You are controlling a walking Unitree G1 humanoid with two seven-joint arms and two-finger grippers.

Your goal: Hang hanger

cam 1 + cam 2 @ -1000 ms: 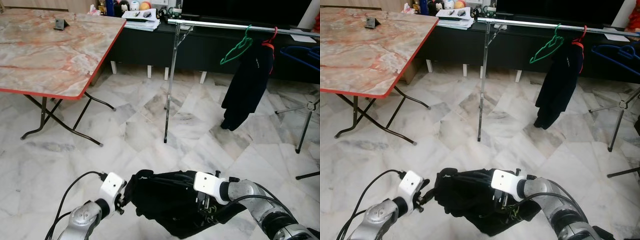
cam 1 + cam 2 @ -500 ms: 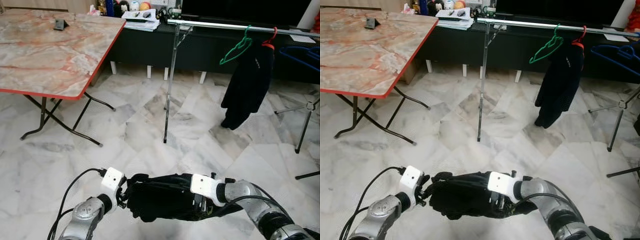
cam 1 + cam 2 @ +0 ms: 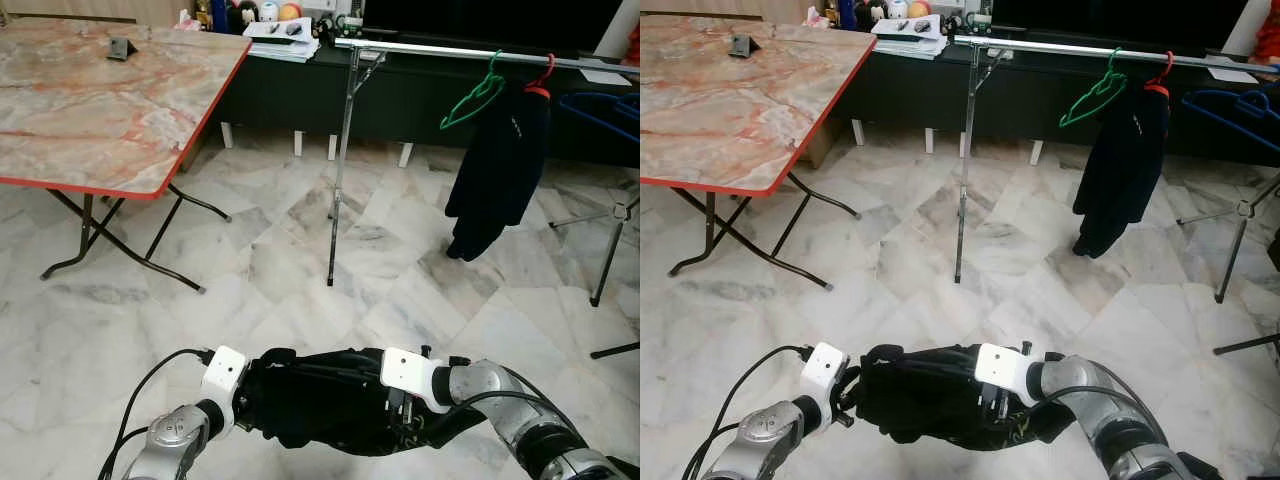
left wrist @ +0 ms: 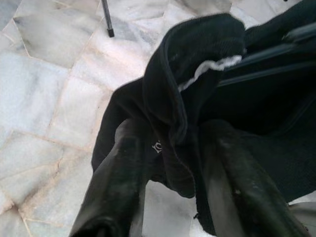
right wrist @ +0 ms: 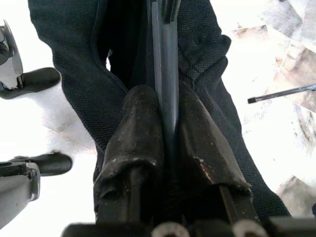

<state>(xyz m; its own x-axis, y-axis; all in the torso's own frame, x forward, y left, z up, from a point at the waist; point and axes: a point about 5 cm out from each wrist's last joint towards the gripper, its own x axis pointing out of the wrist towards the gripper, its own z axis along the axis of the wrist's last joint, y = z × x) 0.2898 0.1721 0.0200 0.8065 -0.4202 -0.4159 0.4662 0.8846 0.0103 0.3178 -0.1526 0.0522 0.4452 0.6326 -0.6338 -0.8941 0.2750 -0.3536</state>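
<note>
low at 6 o'clock, the right gripper holds a black garment (image 3: 325, 405) above the marble floor (image 3: 280, 270). the right gripper (image 5: 165, 148) has its fingers (image 5: 140, 133) clamped on a dark hanger (image 5: 167, 74) bar inside the cloth. the left gripper (image 4: 173, 168) is open around the garment's folded edge at 7 o'clock. up at 1 o'clock, the clothes rail (image 3: 440, 48) carries a green hanger (image 3: 475, 95) and a hung dark garment (image 3: 498, 170). a marble-top table (image 3: 100, 100) stands at 10 o'clock.

Black garment (image 4: 197, 118): small pale mark on the fabric, too blurred to read.
Papers on far shelf (image 3: 285, 30): print too small to read.
Readable text: none.
</note>
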